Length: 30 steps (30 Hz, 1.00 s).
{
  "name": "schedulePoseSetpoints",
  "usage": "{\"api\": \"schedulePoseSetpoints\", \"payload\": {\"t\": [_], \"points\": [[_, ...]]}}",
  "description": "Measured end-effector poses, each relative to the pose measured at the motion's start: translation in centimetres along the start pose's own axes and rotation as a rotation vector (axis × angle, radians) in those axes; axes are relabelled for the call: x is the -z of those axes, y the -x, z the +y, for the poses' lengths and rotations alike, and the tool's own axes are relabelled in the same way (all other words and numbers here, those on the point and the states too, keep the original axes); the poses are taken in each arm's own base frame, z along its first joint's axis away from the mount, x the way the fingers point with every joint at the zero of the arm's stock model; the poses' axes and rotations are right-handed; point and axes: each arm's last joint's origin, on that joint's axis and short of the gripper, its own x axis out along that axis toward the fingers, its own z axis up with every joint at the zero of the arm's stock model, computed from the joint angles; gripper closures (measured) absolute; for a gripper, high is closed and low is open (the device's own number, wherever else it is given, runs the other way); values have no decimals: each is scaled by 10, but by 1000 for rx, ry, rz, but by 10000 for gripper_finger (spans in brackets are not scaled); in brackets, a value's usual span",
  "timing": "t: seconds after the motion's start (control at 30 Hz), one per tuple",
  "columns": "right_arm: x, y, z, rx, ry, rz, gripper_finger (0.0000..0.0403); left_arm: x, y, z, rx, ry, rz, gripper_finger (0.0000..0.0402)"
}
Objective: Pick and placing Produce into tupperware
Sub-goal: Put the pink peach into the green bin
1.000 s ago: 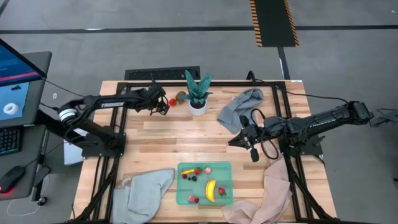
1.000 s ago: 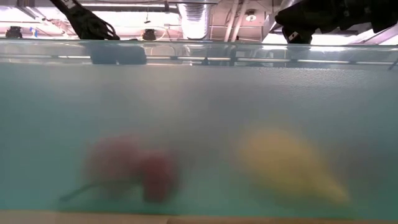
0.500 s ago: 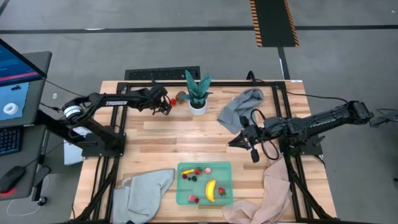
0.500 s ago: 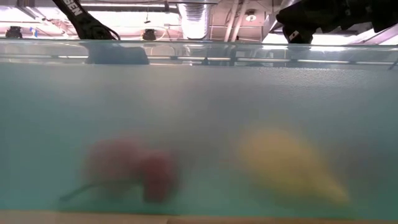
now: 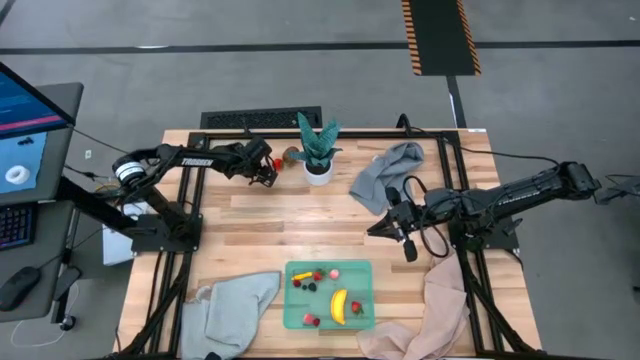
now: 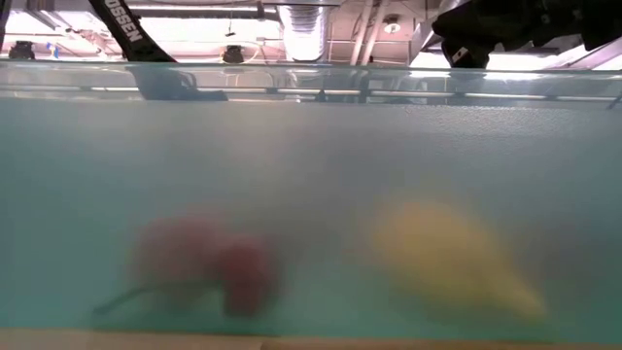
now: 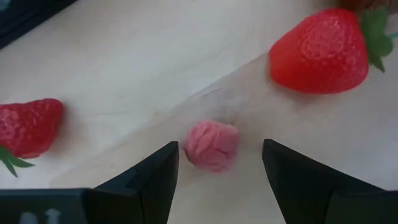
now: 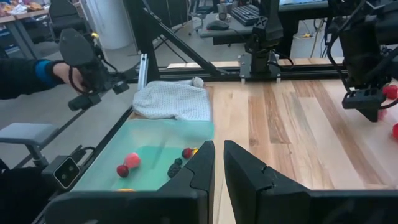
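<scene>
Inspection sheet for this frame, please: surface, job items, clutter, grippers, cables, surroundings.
Surface: wooden table.
Job's things: tupperware holds banana, strawberries, dark berries; pink piece and two strawberries loose on the wood.
Clutter: potted plant, three cloths.
Grippers: left gripper open, fingers either side of the pink piece; right gripper nearly shut, empty, mid-table.
Cables: loop by the right arm.
Surroundings: monitor, keyboard, a person's hand.

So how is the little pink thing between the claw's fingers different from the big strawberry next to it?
The pink piece is small, round, pale pink and lumpy, with no leaves. The big strawberry is much larger, bright red, pointed, with a green leafy cap. The pink piece sits between the open left claw fingers; the strawberry lies outside them. Both rest on the wooden table.
</scene>
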Motion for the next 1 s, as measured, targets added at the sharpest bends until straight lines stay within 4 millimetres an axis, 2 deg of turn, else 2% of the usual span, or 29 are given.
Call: {"api": "schedulePoseSetpoints", "payload": {"t": [0.53, 0.63, 0.87, 1.0], "points": [[0, 0, 0, 0, 0, 0, 344, -1, 0, 0, 8, -18, -11, 181], [0, 0, 0, 0, 0, 0, 344, -1, 0, 0, 33, -19, -3, 203], [0, 0, 0, 0, 0, 0, 344, -1, 0, 0, 27, -17, -3, 285], [0, 0, 0, 0, 0, 0, 344, -1, 0, 0, 26, -17, -3, 320]]}}
